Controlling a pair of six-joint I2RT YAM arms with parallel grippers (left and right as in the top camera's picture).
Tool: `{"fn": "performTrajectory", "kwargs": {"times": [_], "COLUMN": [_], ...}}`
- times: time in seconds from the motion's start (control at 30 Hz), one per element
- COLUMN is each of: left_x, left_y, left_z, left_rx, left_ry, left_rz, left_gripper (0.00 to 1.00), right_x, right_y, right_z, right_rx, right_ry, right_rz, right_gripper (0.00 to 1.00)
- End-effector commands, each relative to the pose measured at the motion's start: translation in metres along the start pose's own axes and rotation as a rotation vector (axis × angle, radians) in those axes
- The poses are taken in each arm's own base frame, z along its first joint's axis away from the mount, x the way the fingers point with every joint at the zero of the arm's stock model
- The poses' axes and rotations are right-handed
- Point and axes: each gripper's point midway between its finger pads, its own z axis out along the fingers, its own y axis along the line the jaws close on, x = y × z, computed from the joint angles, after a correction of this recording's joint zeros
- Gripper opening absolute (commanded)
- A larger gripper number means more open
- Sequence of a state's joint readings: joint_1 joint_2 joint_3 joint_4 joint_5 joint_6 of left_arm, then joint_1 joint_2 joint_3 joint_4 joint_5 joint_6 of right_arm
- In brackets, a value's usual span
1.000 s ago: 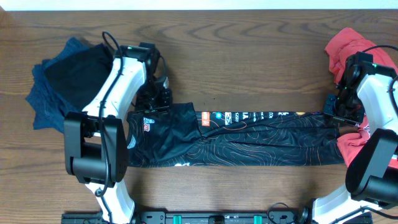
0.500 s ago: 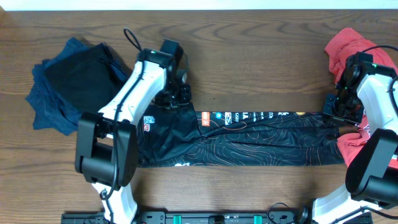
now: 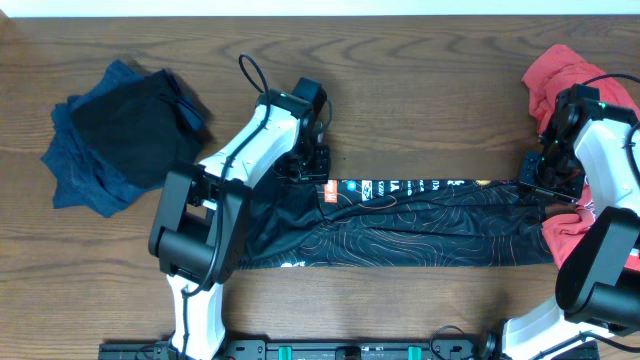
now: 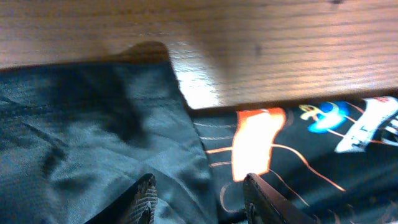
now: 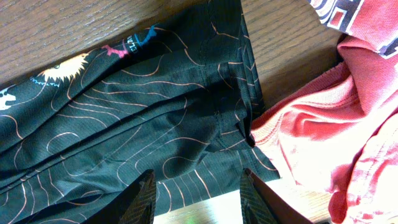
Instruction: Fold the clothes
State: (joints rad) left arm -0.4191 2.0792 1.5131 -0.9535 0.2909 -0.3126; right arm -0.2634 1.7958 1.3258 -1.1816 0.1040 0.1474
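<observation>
Nearest us, the black jersey (image 3: 420, 235) lay across the table (image 3: 420, 100) as a long left-to-right band. Pale contour lines ran along it and a row of bright printed logos (image 3: 400, 187) lined its far edge. We judged it doubled lengthwise, its left end plain and wrinkled. At that far edge the left gripper (image 3: 305, 168) hung with jaws parted, gripping nothing. The right gripper (image 3: 545, 182) sat at the band's right end, likewise parted and empty, probably placed for the next fold. Red clothing (image 3: 560, 75) crowded the right end, and a dark blue garment (image 3: 110, 140) lay far left.
</observation>
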Motion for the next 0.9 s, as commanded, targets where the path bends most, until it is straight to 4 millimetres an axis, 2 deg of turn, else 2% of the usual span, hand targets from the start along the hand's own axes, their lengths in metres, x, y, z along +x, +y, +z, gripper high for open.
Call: {"fn": "performTrajectory", "kwargs": {"times": [0.0, 0.27, 0.63, 0.7, 0.77, 0.83, 0.87], "left_x": [-0.001, 0.001, 0.011, 0.012, 0.011, 0.012, 0.012], "left_y": [0.014, 0.016, 0.024, 0.024, 0.024, 0.024, 0.024], "left_z": [0.01, 0.01, 0.028, 0.028, 0.028, 0.028, 0.027], "left_rx": [-0.065, -0.085, -0.095, -0.095, -0.095, -0.095, -0.094], "left_ry": [0.009, 0.009, 0.031, 0.031, 0.031, 0.032, 0.034], "left_rz": [-0.032, -0.053, -0.076, -0.076, -0.076, -0.076, -0.076], "left_gripper": [0.47, 0.47, 0.46, 0.39, 0.23, 0.11, 0.08], "right_x": [-0.001, -0.002, -0.002, -0.002, -0.002, -0.002, -0.002], "right_y": [-0.002, -0.002, -0.002, -0.002, -0.002, -0.002, -0.002], "right_z": [-0.005, -0.005, -0.005, -0.005, -0.005, -0.005, -0.005], "right_rx": [-0.006, -0.007, -0.007, -0.007, -0.007, -0.007, -0.007], "right_ry": [-0.018, -0.021, -0.021, -0.021, -0.021, -0.021, -0.021], "right_rz": [-0.006, -0.006, -0.006, -0.006, -0.006, -0.006, -0.006], "right_gripper": [0.43, 0.43, 0.43, 0.43, 0.43, 0.43, 0.43]}}
